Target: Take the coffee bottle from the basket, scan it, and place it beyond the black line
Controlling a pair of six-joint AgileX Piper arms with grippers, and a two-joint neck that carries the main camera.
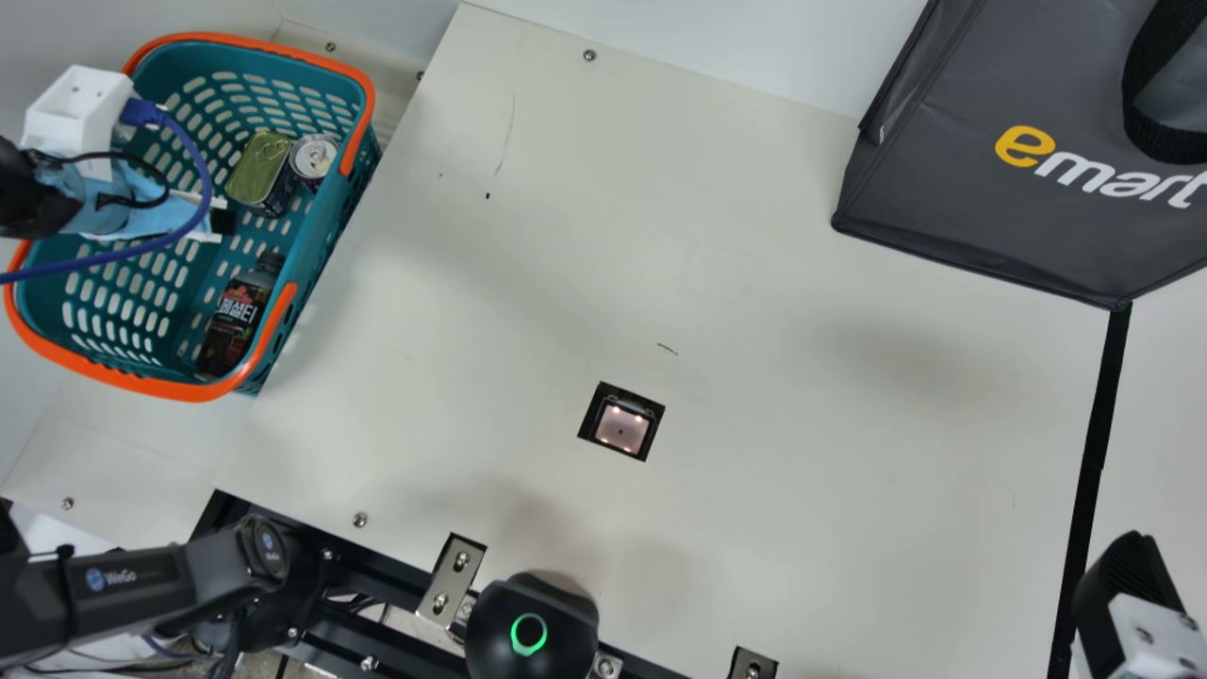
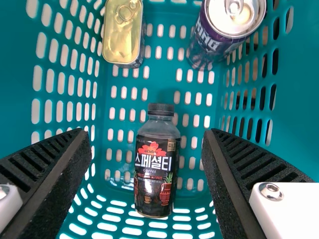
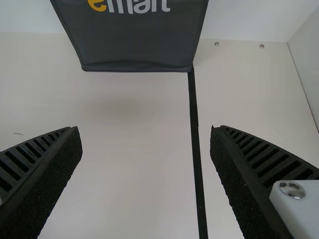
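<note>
Teal with an orange rim, the basket sits at the main view's left. The coffee bottle lies inside it, cap pointing toward the tin and the can. The left gripper is over the basket; its fingers are wide apart with nothing gripped, and in its wrist view the bottle shows between them. Over by the black line, the right gripper has its fingers spread too, holding nothing. The scanner is set into the table, its small lights glowing. A dark grey bag meets one end of the line.
</note>
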